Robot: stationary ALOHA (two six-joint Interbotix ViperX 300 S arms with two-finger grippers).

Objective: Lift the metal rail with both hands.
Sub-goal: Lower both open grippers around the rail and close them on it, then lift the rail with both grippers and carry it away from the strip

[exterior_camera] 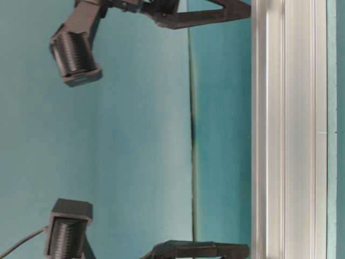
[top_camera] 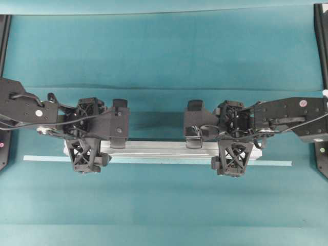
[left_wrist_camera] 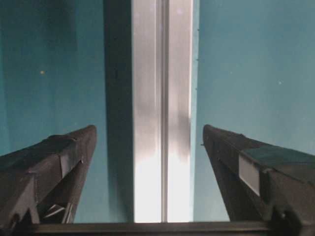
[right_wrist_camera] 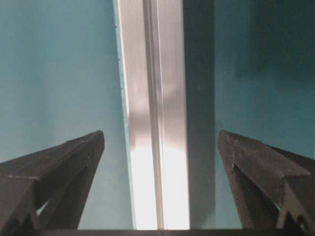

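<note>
the metal rail (top_camera: 164, 149) lies flat on the teal tabletop (top_camera: 164, 51), long and straight, with its grooves along its length. just beside its near long edge lies a thin pale tape strip (top_camera: 277, 163), parallel to the rail and longer than it at both ends.

the left gripper (top_camera: 90, 134) hangs over the left end part of the rail, and the right gripper (top_camera: 233, 137) hangs over the right end part. both point down at the rail.

in the left wrist view the rail (left_wrist_camera: 162, 123) runs straight up the middle between the two black fingers (left_wrist_camera: 54, 162). the fingers stand wide, one on each side of the rail, and teal tabletop shows between each finger and the rail, so they do not touch it. in the right wrist view it is the same: the rail (right_wrist_camera: 155, 123) is in the middle, the fingers (right_wrist_camera: 59, 162) are spread wide to both sides of it, and there is free space on each side.

in the table-level view the rail (exterior_camera: 288, 129) rests on the tabletop, and a black finger (exterior_camera: 205, 249) reaches close to its side. whether this tip touches the rail i cannot tell.
</note>
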